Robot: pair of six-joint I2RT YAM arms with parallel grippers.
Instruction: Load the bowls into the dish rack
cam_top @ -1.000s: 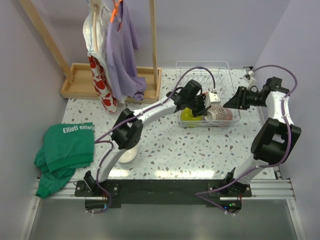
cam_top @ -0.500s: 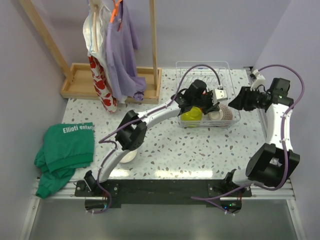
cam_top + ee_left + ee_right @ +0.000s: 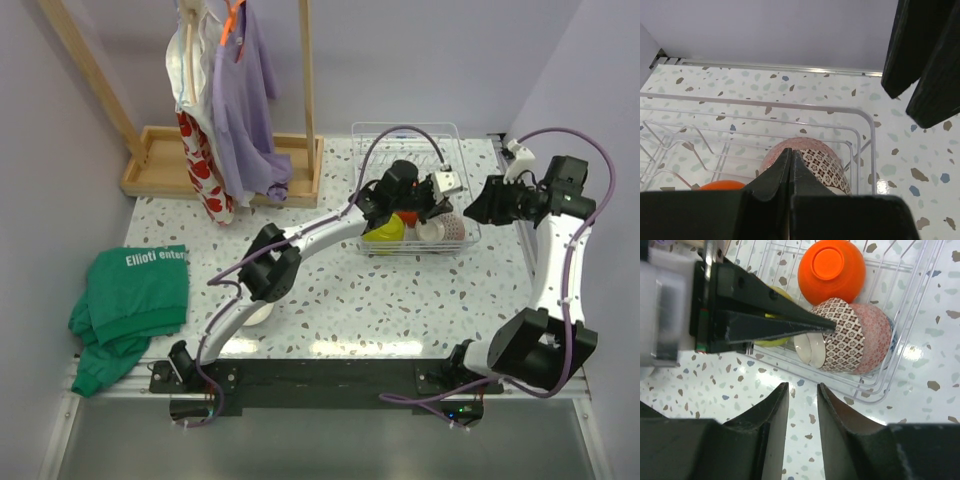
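The clear wire dish rack [image 3: 405,150] stands at the back right and also shows in the right wrist view [image 3: 900,285]. In it are the lime green bowl [image 3: 383,231], the orange-red bowl [image 3: 408,216] upside down [image 3: 831,270], and the patterned pinkish bowl [image 3: 447,228] on its side [image 3: 860,335]. My left gripper [image 3: 426,207] is shut and empty, its tips [image 3: 791,150] over the patterned bowl [image 3: 827,161]. My right gripper [image 3: 472,212] is open and empty [image 3: 803,386], just off the rack's near right edge. A pale bowl [image 3: 257,313] sits on the table, partly under the left arm.
A wooden tray base with posts [image 3: 160,165] and hanging clothes [image 3: 235,90] stands at the back left. A green cloth [image 3: 130,300] lies at the near left. The right wall is close behind the right arm. The left gripper's fingers [image 3: 770,315] reach across the rack.
My left gripper has moved right and farther over the rack. My right gripper has drawn back to the right as its arm straightened upward.
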